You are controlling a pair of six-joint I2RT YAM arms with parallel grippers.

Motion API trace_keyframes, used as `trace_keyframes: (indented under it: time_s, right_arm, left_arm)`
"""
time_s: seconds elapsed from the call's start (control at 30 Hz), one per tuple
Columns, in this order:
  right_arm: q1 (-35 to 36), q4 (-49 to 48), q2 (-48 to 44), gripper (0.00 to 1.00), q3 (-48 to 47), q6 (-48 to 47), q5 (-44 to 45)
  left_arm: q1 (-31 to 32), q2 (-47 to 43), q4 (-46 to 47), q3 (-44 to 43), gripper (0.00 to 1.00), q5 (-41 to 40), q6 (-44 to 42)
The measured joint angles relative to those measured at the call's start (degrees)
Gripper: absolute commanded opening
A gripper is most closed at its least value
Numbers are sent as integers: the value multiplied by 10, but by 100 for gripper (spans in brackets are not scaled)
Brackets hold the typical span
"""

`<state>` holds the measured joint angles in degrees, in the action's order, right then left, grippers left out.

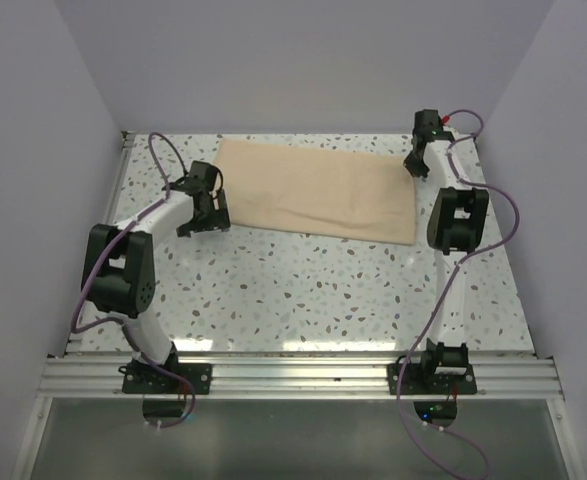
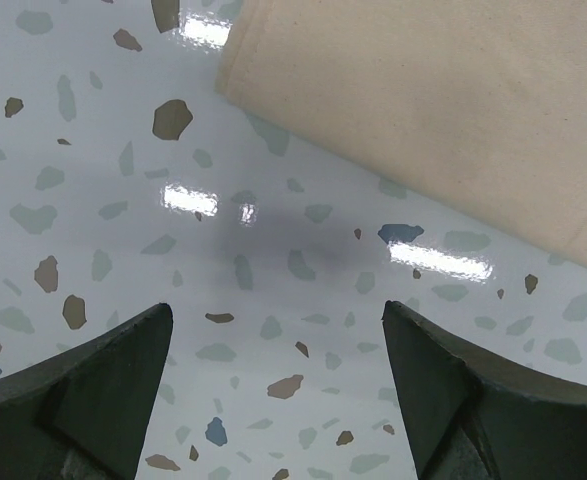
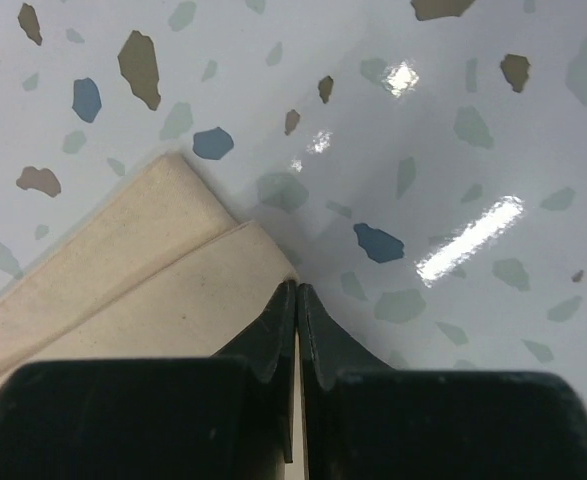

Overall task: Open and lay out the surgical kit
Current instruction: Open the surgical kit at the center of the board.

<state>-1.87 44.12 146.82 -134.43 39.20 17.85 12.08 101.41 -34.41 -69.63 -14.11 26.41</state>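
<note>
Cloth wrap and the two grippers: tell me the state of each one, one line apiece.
Cloth wrap: folded shut, flat on the table, contents hidden.
Left gripper: open, over bare table beside the wrap.
Right gripper: shut at the wrap's corner; grip on cloth unclear.

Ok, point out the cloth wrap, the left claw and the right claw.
cloth wrap (image 1: 318,190): top external view, middle of the cloth.
left claw (image 2: 275,312): left wrist view, midway between its open fingertips.
right claw (image 3: 297,292): right wrist view, where its shut fingertips meet.
</note>
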Motion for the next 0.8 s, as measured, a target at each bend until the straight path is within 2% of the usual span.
trace_keyframes:
  time_s: [0.13, 0.53, 0.8]
  right_arm:
    - [1, 5, -36, 0, 33, -12, 12]
    - [12, 23, -94, 0, 45, -23, 14]
    - [65, 21, -114, 0, 92, -42, -40]
  left_arm:
    - [0, -10, 1, 0, 90, 0, 0]
    - [0, -46, 4, 0, 90, 5, 0]
    - [0, -65, 4, 0, 92, 5, 0]
